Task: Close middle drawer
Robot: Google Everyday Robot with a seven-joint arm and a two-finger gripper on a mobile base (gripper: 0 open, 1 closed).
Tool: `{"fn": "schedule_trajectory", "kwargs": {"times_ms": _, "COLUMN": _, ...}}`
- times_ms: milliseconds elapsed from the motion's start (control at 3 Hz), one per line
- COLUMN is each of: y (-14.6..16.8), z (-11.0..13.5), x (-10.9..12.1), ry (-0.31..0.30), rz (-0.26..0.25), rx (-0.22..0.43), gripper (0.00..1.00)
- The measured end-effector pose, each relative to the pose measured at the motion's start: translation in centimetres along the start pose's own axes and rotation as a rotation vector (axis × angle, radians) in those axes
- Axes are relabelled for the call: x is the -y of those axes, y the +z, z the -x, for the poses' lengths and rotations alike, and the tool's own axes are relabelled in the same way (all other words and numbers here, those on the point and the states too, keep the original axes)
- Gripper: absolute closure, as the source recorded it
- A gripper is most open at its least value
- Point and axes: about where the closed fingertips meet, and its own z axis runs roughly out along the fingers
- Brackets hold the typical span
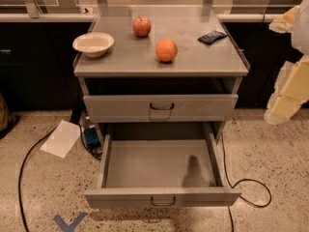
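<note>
Camera view: wide-open middle drawer (pixel 159 166) low and left of tool (pixel 284 105), well apart; grip state indiscernible.

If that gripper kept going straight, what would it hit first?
Probably the floor beside the open middle drawer. The gripper, at the picture's right edge, seems to point down-left, but depth is unclear.

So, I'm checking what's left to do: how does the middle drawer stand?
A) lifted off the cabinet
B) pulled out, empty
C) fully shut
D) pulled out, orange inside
B: the middle drawer is pulled far out with a bare tray; the gripper hangs to the right of the cabinet, apart from it.
</note>
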Motion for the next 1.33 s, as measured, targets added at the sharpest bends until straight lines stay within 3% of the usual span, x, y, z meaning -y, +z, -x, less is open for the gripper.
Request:
{"fn": "schedule_trajectory", "kwargs": {"times_ms": 333, "y": 0.0, "z": 0.0, "x": 0.0, "ry": 0.000, "rz": 0.000, "rx": 0.000, "gripper": 0.00}}
{"fn": "schedule_trajectory", "kwargs": {"times_ms": 667, "y": 2.1, "z": -0.1, "x": -0.8, "ry": 0.003, "rz": 0.029, "rx": 0.055, "gripper": 0.00}}
{"fn": "schedule_trajectory", "kwargs": {"times_ms": 1000, "y": 7.7, "z": -1.3, "x": -2.8, "ry": 0.020, "rz": 0.102, "rx": 0.166, "gripper": 0.00}}
{"fn": "schedule_trajectory", "kwargs": {"times_ms": 1333, "y": 13.2, "z": -3.2, "x": -4.5, "ry": 0.042, "rz": 0.175, "rx": 0.233, "gripper": 0.00}}
